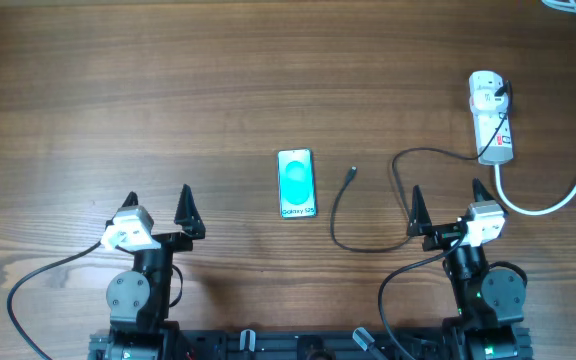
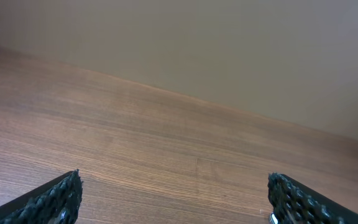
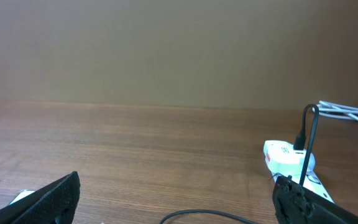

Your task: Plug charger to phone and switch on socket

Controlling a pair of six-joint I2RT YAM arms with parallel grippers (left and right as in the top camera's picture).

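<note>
Fingers (image 1: 186, 206) of left gripper (image 1: 158, 196) and right gripper (image 1: 446, 190) both wide apart, empty; no step begun, charger tip (image 1: 352, 176) lies loose just right of phone (image 1: 296, 184), socket (image 1: 490, 130) far right; next likely a pinch on that tip.

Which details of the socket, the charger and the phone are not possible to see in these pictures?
Socket switch position: too small in overhead; in right wrist view, the right pincer covers its near end.
Phone port: overhead shows only the screen side.
White cord far end: cut off at overhead's top-right corner.
</note>
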